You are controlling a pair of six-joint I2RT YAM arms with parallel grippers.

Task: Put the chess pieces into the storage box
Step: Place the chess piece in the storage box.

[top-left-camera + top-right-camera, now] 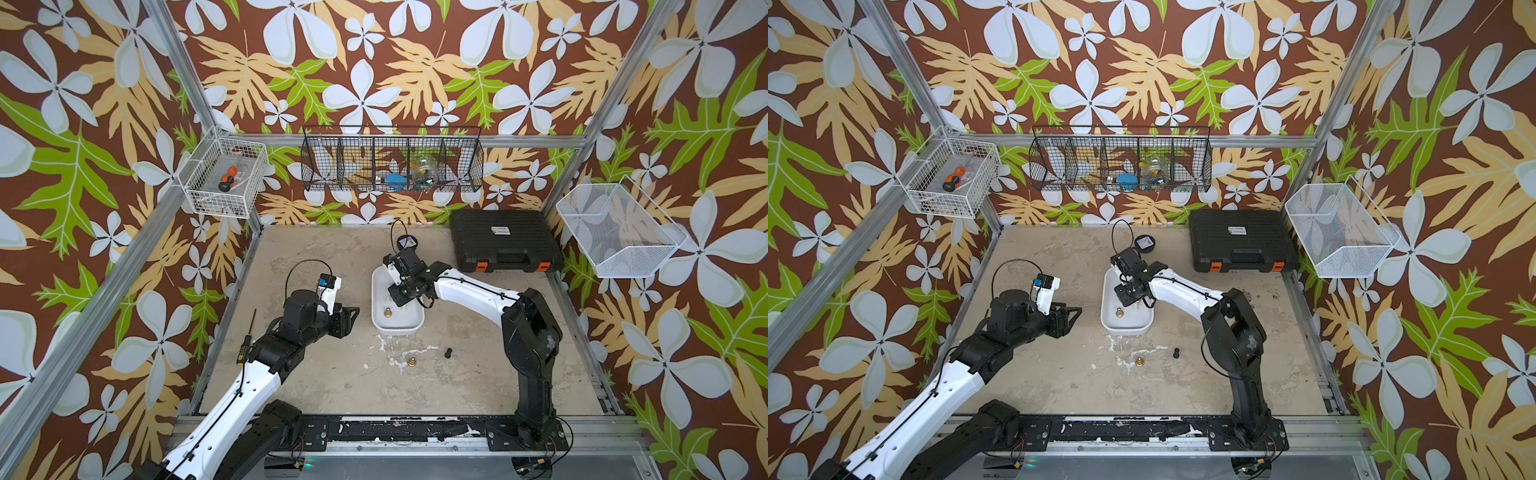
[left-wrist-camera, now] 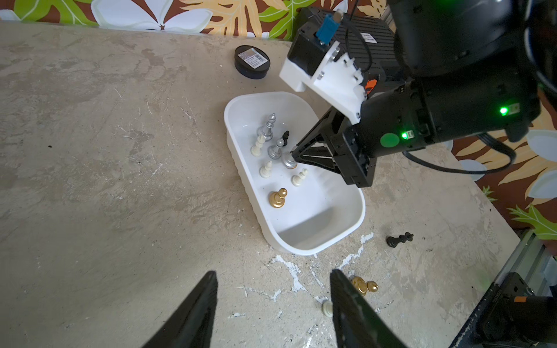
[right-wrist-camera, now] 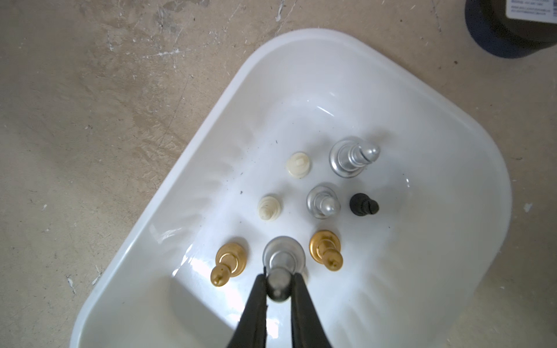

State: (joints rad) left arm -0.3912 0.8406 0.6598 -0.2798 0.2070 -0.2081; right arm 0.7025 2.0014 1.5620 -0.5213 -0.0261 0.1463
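Observation:
The white storage box (image 1: 398, 332) stands mid-table, seen in both top views. My right gripper (image 3: 278, 277) reaches down into it, shut on the head of a silver chess piece (image 3: 283, 256) that hangs just above the box floor. Around it in the box (image 3: 301, 39) stand two gold pieces (image 3: 230, 260), two silver ones (image 3: 349, 156), three cream ones (image 3: 298, 164) and a black one (image 3: 363, 205). On the table in front of the box lie a gold piece (image 2: 364, 285), a cream piece (image 2: 327, 308) and a black piece (image 2: 399, 240). My left gripper (image 2: 273, 272) hovers open, left of the box, holding nothing.
A black round puck (image 2: 252, 61) sits just behind the box. A black hard case (image 1: 505, 241) with orange latches fills the back right corner. Wire baskets (image 1: 224, 183) hang on the walls. A thin dark tool (image 1: 247, 345) rests by the left rail.

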